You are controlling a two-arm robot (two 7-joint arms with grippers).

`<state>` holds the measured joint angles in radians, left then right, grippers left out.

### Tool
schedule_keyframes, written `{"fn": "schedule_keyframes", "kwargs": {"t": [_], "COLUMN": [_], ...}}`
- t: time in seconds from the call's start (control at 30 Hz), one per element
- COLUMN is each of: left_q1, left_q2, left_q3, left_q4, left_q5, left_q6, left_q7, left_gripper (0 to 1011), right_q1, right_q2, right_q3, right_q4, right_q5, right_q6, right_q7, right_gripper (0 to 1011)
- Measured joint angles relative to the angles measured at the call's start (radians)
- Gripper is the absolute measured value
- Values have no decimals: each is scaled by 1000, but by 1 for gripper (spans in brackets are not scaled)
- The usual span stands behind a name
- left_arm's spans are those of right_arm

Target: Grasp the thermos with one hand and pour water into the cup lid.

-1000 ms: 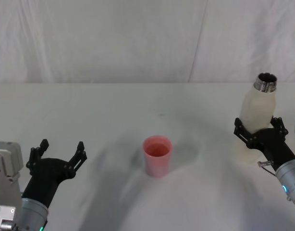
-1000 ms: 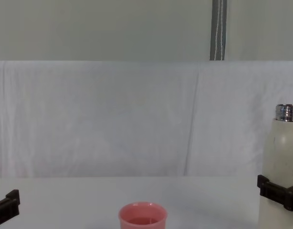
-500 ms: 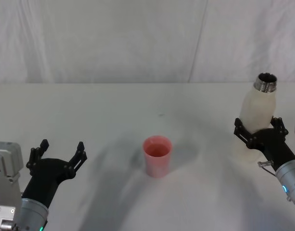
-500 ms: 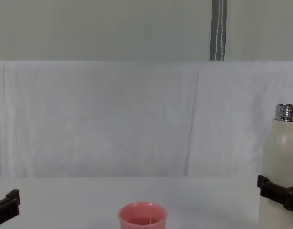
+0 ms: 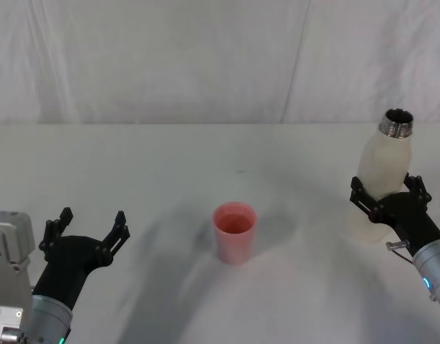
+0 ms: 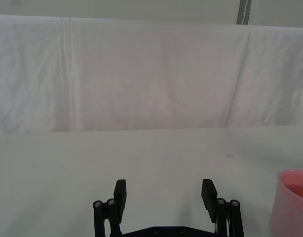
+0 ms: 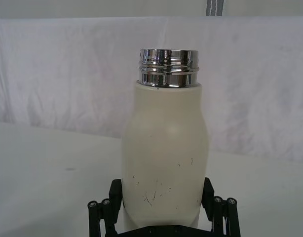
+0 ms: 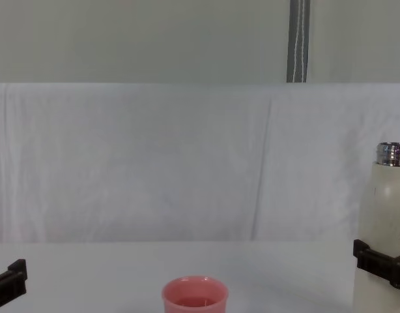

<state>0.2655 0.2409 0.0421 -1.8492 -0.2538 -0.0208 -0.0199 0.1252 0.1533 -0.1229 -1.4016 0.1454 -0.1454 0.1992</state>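
Draping white cloth point(image 5: 206, 64) behind table point(image 5: 170, 165)

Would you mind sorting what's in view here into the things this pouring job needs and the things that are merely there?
Part of the job:
- thermos, upright, neck uncapped
- cup lid, mid-table
- right tool, fingers on either side of the thermos's lower body

Merely there:
- left tool, open and holding nothing, near the table's left front
- white table
- white backdrop cloth
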Motion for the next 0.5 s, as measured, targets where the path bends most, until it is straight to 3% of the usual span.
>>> {"fn": "schedule_keyframes", "kwargs": {"t": [0.5], "left_q1": [0], "left_q2": [0], "left_q3": [0], "left_q4": [0], "left_q5": [0], "left_q6": [0], "left_q7": [0], "left_gripper": [1001], "right_q1": [-20], "right_q2": [6], "right_q3": [5], "right_q4": [-31], "right_q5": [-5], "right_q6": [7], "right_q7": [-7], "right_gripper": [1003]}}
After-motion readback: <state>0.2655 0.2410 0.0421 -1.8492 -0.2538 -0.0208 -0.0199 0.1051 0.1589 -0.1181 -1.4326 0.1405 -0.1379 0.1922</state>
